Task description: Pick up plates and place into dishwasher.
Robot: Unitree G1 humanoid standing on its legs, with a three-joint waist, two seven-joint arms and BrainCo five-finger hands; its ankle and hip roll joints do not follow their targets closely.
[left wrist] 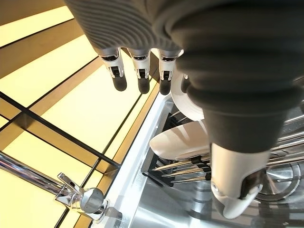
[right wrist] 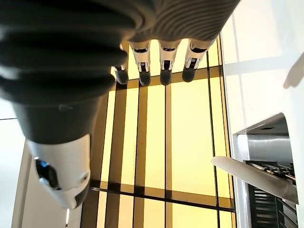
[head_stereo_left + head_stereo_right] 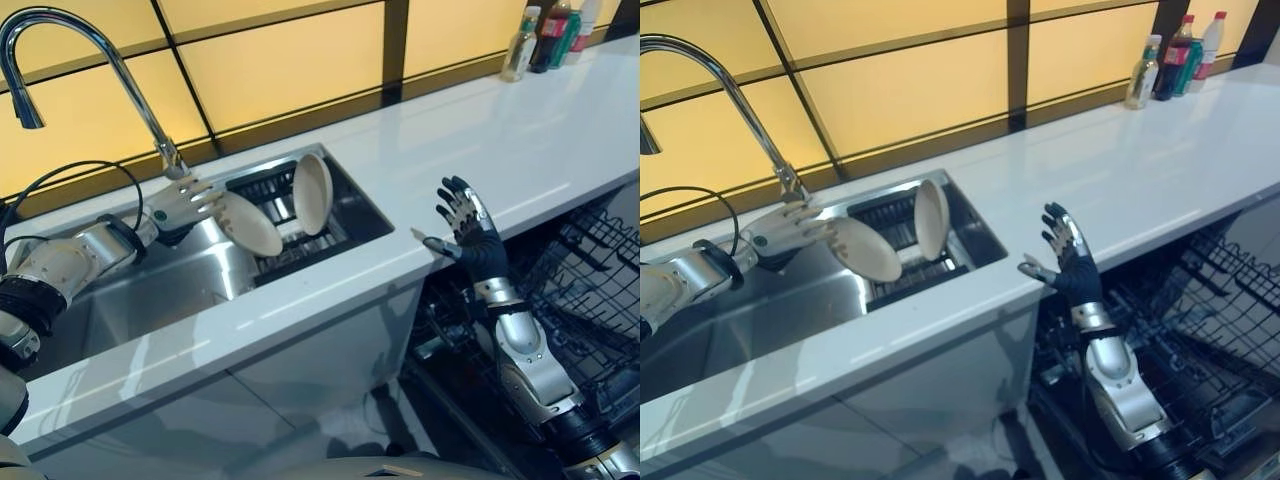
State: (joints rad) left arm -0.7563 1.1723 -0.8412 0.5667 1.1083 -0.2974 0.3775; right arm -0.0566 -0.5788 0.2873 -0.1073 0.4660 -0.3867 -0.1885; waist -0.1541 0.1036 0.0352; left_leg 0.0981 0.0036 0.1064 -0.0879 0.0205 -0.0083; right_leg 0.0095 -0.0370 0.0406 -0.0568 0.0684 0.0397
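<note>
White desk point(image 3: 520, 140) runs under amber window panels, with a steel sink point(image 3: 150, 300) set into it and a curved tap point(image 3: 90, 60) above. Two cream plates are the work here. One plate point(image 3: 250, 224) hangs tilted over the basin at the left hand point(image 3: 180, 203), whose fingers are spread open by its rim; the wrist view hides the exact contact. The second plate point(image 3: 313, 193) stands on edge in the sink's dark rack point(image 3: 290, 240). Both look rigid, glazed, likely slick and breakable, so a firm rim pinch with the thumb opposite the fingers seems safest. Out over the desk edge, the right hand point(image 3: 1065, 258) is raised, palm facing left, fingers spread and empty, above the open dishwasher rack point(image 3: 580, 270). Bottles point(image 3: 548, 38) stand in the far corner.
</note>
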